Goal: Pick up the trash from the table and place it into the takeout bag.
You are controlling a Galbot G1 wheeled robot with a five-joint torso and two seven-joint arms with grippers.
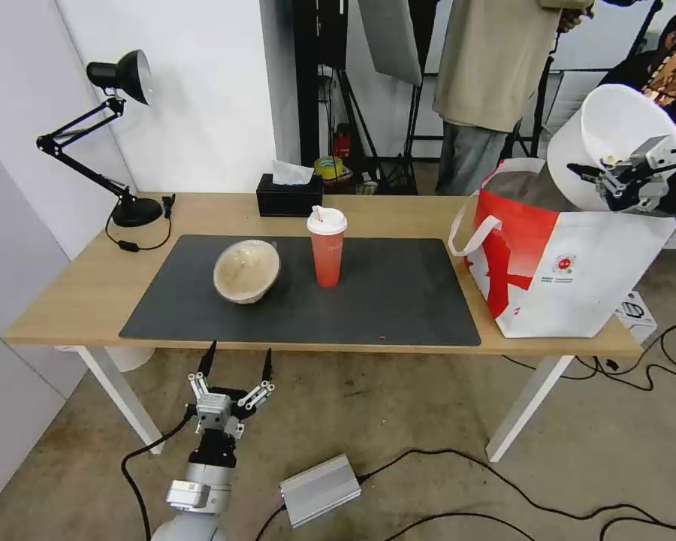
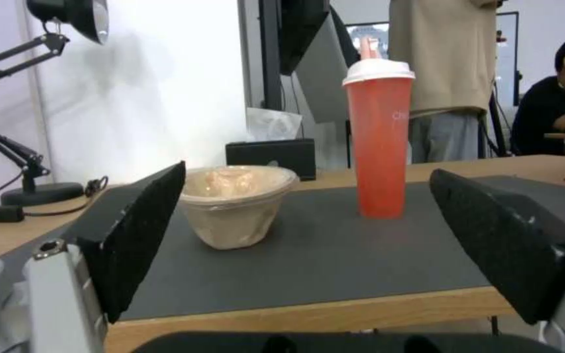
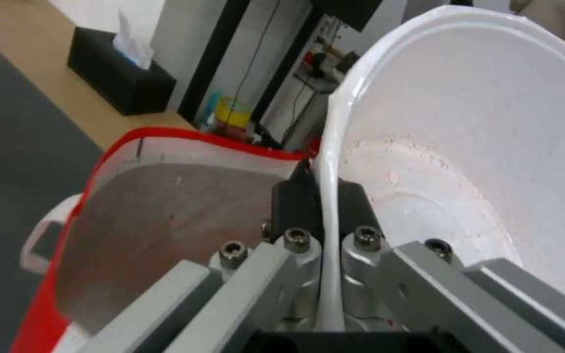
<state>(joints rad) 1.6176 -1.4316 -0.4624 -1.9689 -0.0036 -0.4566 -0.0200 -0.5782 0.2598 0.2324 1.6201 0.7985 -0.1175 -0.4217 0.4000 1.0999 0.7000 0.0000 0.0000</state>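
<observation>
Right gripper (image 1: 612,179) clamped on rim of white bowl (image 1: 616,135), tilted over bag (image 1: 571,255) at table's (image 1: 67,300) 3 o'clock end. Bowl looks light, thin, flexy; rim pinch suits it, may slip. Bag bottom hidden. Left gripper (image 1: 236,361) fingers apart, low at 6 o'clock. Cup (image 1: 327,248) and beige bowl (image 1: 246,272) on mat (image 1: 398,300): cup likely tippy; fill unseen.

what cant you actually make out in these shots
- Head view: the takeout bag's bottom, hidden by its own walls and the white bowl held tilted above it.
- Right wrist view: the right gripper's fingertips, covered by the bowl's rim they clamp.
- Left wrist view: the beige bowl's contents, blurred.
- Head view: printing on the red cup, too small.
</observation>
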